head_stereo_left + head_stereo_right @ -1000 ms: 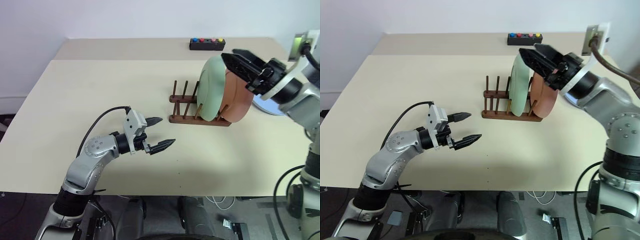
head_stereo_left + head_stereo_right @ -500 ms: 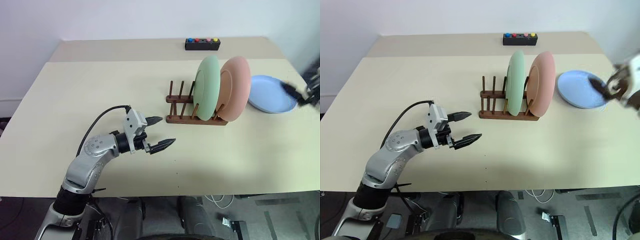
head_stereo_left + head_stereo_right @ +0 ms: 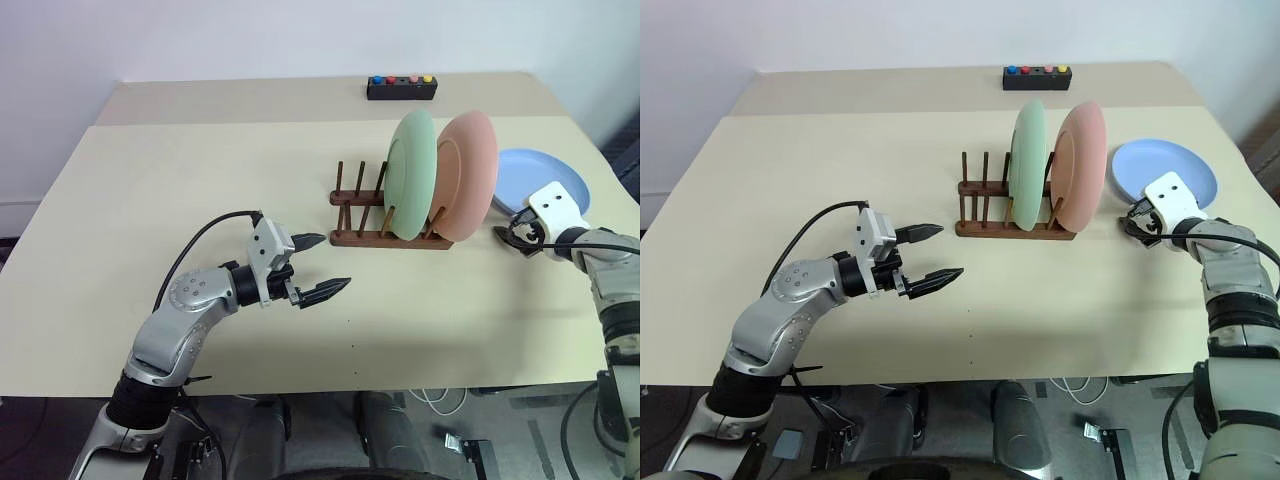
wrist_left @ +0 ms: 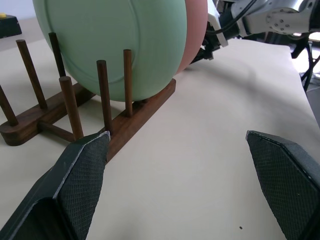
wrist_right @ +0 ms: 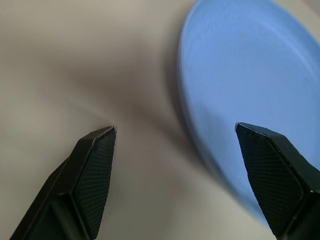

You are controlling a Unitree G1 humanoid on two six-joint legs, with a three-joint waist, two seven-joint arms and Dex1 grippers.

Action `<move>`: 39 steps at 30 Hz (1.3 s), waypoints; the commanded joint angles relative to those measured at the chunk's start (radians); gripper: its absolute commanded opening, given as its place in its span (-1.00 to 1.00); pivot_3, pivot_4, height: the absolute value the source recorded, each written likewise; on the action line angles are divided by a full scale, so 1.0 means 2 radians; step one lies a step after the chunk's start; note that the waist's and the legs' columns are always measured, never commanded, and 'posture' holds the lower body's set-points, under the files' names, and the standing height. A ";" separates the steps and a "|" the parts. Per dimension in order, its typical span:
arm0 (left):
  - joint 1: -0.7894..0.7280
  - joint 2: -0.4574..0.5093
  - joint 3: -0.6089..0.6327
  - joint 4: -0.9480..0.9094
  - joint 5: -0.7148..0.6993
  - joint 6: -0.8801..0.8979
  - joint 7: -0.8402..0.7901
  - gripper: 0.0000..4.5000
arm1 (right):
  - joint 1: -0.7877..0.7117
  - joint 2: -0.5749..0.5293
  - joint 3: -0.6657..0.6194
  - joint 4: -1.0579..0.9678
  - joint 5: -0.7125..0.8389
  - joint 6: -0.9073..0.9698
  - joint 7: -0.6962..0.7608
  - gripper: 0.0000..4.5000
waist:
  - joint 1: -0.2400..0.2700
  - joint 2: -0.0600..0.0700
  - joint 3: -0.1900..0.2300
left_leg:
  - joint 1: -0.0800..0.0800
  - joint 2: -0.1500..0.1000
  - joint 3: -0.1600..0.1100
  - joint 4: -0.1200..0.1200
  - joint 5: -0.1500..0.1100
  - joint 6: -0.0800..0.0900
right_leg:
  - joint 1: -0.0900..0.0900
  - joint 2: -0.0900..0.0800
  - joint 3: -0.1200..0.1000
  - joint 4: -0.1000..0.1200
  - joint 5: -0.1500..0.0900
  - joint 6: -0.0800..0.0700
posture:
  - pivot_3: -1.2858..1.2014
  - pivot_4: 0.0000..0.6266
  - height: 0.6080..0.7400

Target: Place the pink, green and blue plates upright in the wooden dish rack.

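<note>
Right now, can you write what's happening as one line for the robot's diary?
green plate: upright in rack | pink plate: upright in rack | blue plate: flat on table | right pincer: open, near blue plate | left pincer: open, empty

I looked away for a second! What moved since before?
The right gripper left the racked pink plate and swung down beside the blue plate, jaws open, holding nothing. The green plate, dish rack and left gripper stayed put.

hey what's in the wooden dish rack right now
Two plates stand upright in the rack: the green plate and, on its right, the pink plate. The left peg slots are empty. The green plate hides part of the pink one. The blue plate lies flat on the table.
</note>
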 commanded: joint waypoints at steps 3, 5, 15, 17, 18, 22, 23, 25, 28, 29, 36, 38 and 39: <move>0.002 0.004 0.005 -0.016 0.003 -0.011 0.002 1.00 | -0.033 0.010 0.020 0.066 -0.045 -0.048 -0.022 -0.09 | 0.000 0.000 0.000 | 0.001 0.000 0.000 0.000 0.000 0.000 | 0.001 0.000 0.000 0.000 0.000 0.000 | 0.03 -0.52 0.85; 0.004 0.005 0.006 -0.018 0.002 -0.011 0.003 1.00 | -0.033 0.011 0.026 0.077 -0.058 -0.056 -0.038 -0.53 | 0.001 0.000 0.000 | 0.001 0.000 0.000 0.000 0.000 0.000 | 0.001 0.000 0.000 0.000 0.000 0.000 | 0.03 -0.52 0.85; 0.007 0.005 0.002 -0.022 0.000 -0.010 0.003 1.00 | -0.015 -0.007 0.015 0.033 -0.103 -0.103 -0.174 -0.98 | 0.001 0.000 0.000 | 0.001 0.000 0.000 0.000 0.000 0.000 | 0.001 0.000 0.000 0.000 0.000 0.000 | 0.03 -0.52 0.85; 0.009 0.005 0.002 -0.024 -0.001 -0.009 0.002 1.00 | -0.015 -0.019 0.006 0.009 -0.115 -0.110 -0.214 -0.98 | 0.000 0.000 0.000 | 0.001 0.000 0.000 0.000 0.000 0.000 | 0.001 0.000 0.000 0.000 0.000 0.000 | 0.03 -0.52 0.85; 0.010 0.005 0.002 -0.025 -0.002 -0.008 0.002 1.00 | -0.016 -0.024 -0.003 -0.007 -0.116 -0.113 -0.233 -0.98 | 0.000 0.001 0.000 | 0.001 0.000 0.000 0.000 0.000 0.000 | 0.000 0.000 0.000 0.000 0.000 0.000 | 0.03 -0.52 0.85; 0.013 0.004 0.000 -0.027 -0.005 -0.005 0.002 1.00 | -0.025 -0.045 -0.062 -0.121 -0.092 -0.121 -0.275 -0.98 | -0.001 0.001 0.000 | 0.001 0.000 0.000 -0.001 0.000 0.000 | 0.000 0.000 0.000 0.000 0.000 0.000 | 0.03 -0.52 0.85; 0.013 0.004 0.000 -0.027 -0.004 -0.005 0.002 1.00 | -0.025 -0.047 -0.068 -0.144 -0.091 -0.122 -0.274 -0.98 | -0.001 0.001 0.000 | 0.001 0.000 0.000 -0.001 0.000 0.000 | 0.000 0.000 0.000 0.001 0.000 0.000 | 0.03 -0.52 0.85; 0.012 0.003 -0.001 -0.027 -0.004 -0.005 0.002 1.00 | -0.031 -0.049 -0.074 -0.201 -0.086 -0.126 -0.260 -0.98 | -0.001 0.001 0.000 | 0.001 0.000 0.000 -0.001 0.000 0.000 | 0.000 0.000 0.000 0.001 0.000 0.000 | 0.03 -0.52 0.85; 0.010 0.001 -0.003 -0.025 -0.005 -0.005 0.001 1.00 | -0.051 -0.036 -0.071 -0.280 -0.056 -0.123 -0.214 -0.98 | -0.001 0.001 0.000 | 0.001 0.000 0.000 0.000 0.000 0.000 | 0.000 0.000 0.000 0.001 0.000 0.000 | 0.03 -0.52 0.85; 0.010 0.000 -0.003 -0.025 -0.005 -0.005 0.001 1.00 | -0.060 -0.019 -0.064 -0.327 -0.016 -0.113 -0.179 -0.98 | -0.001 0.001 0.000 | 0.001 0.000 0.000 0.000 0.000 0.000 | 0.000 0.000 0.000 0.001 0.000 0.000 | 0.03 -0.52 0.85; 0.026 0.001 0.012 -0.030 -0.008 -0.007 0.010 1.00 | -0.058 0.085 -0.021 -0.593 0.260 0.084 -0.041 -0.98 | 0.003 0.001 0.000 | 0.000 0.000 -0.002 0.000 0.000 0.000 | 0.000 0.000 -0.001 0.001 0.000 0.000 | 0.03 -0.52 0.85; 0.031 0.005 0.017 -0.029 -0.006 -0.009 0.011 1.00 | -0.049 0.101 -0.020 -0.637 0.318 0.131 -0.031 -0.98 | 0.007 0.001 0.000 | -0.001 0.000 -0.002 0.000 0.000 0.000 | 0.000 0.000 -0.002 0.001 0.000 0.000 | 0.03 -0.52 0.85; 0.034 0.007 0.019 -0.029 -0.004 -0.010 0.012 1.00 | -0.044 0.110 -0.021 -0.661 0.358 0.160 -0.032 -0.98 | 0.010 0.001 0.000 | -0.001 0.000 -0.003 0.000 0.000 0.000 | 0.000 0.000 -0.002 0.001 0.000 0.000 | 0.03 -0.52 0.85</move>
